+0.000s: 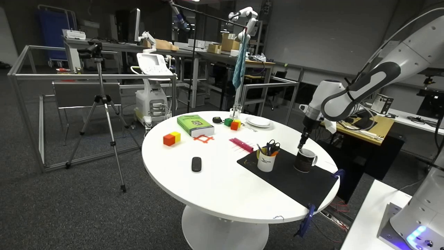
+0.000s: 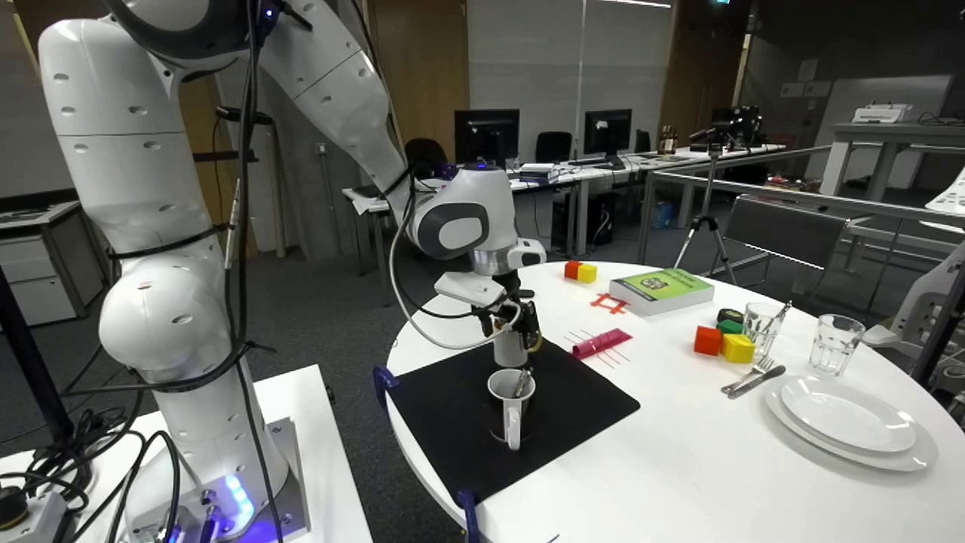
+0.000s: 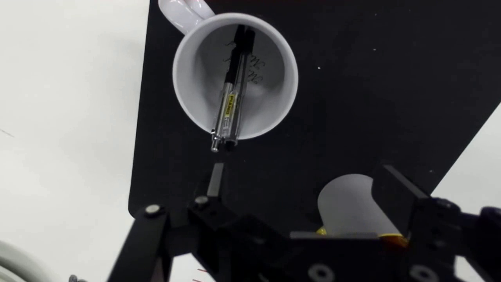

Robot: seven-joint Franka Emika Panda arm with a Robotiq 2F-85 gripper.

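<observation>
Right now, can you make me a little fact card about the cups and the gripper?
Gripper: open, holding nothing, above the black mat
Mug: dark outside, white inside, upright on the mat
In the mug: two pens, leaning
White cup: upright on the mat, holding scissors and more
Table: round, white

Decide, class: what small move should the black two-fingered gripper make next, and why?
Probably shift the open, empty gripper slightly sideways until its gap faces the two slim, part-black pens: they lean out past the rim of the white-lined dark mug, but in the wrist view line up with one finger.
</observation>
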